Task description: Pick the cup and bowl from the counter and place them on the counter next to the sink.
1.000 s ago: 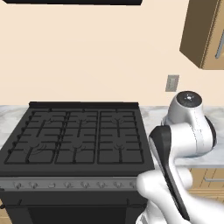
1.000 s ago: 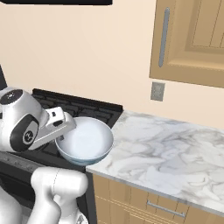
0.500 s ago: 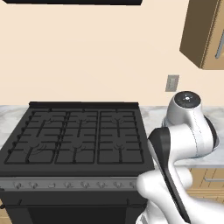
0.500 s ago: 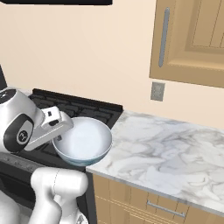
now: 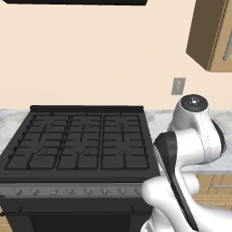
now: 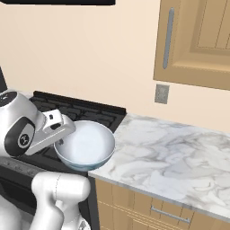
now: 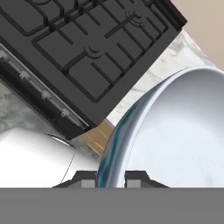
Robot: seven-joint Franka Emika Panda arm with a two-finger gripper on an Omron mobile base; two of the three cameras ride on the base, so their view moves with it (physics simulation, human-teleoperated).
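A pale bowl (image 6: pixel 85 146) with a blue-green rim is held by the end effector (image 7: pixel 111 178), whose two dark fingertips (image 7: pixel 136 177) are closed on the bowl's rim, one on each side of the thin wall. In the right base view the bowl is carried in the air, tilted slightly, at the edge where the black gas stove (image 6: pixel 76 114) meets the white marble surface (image 6: pixel 175 157); its far side reaches over the surface and its near side over the stove's front corner. From the end effector the bowl extends forward and to the right, while the stove's grates (image 7: pixel 94 48) lie ahead and to the left in the hand view, with a strip of marble beyond the bowl's rim. A wall outlet (image 6: pixel 161 93) and a wooden wall cabinet (image 6: pixel 197 42) are seen well beyond the end effector, above the surface. In the left base view the stove (image 5: pixel 79 145) is seen to the left of the arm.
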